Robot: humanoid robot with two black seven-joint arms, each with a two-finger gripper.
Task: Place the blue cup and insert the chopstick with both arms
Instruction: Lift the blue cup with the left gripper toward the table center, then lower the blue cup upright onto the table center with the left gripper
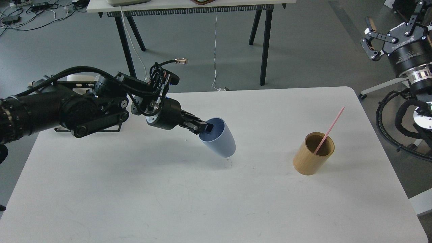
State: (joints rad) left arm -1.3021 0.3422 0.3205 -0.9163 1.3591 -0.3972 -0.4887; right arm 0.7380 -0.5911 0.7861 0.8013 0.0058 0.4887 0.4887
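Note:
My left gripper (206, 129) is shut on the rim of the blue cup (220, 139), one finger inside it. The cup hangs tilted over the middle of the white table (202, 202), its base close above the surface. The pink chopstick (329, 129) leans in the tan wooden holder (312, 155) at the right of the table. My right gripper (393, 35) is open and empty, raised off the table's far right corner, well above the holder.
The black wire rack (114, 126) at the table's far left is mostly hidden behind my left arm. A dark-legged table (189, 5) stands behind on the grey floor. Cables of my right arm (384, 128) hang beside the table's right edge.

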